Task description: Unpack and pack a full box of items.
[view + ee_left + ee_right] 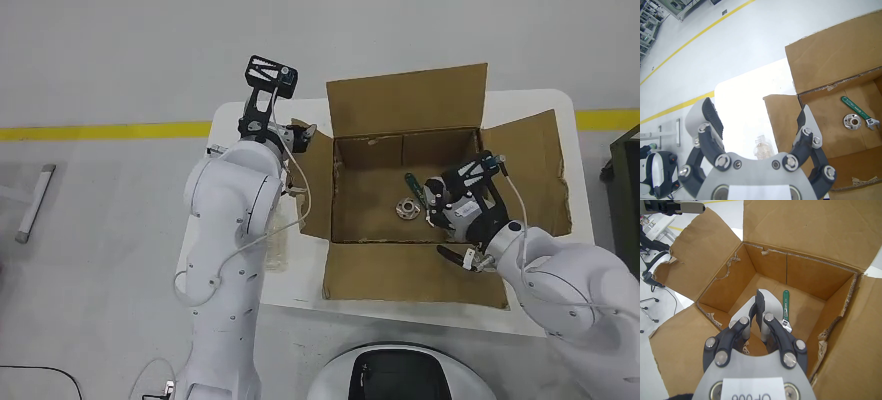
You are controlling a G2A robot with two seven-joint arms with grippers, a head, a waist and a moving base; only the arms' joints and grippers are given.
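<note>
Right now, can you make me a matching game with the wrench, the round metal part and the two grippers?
Things:
1. wrench
2. round metal part
3. left gripper
4. right gripper

Colour or state:
A. open
B. shut
C. silver all over
D. green handle

Pairs: 1-D, 2-C, 3-A, 4-B

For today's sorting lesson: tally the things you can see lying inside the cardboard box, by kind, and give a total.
Wrench: 1
Metal ring: 1
Total: 2
</note>
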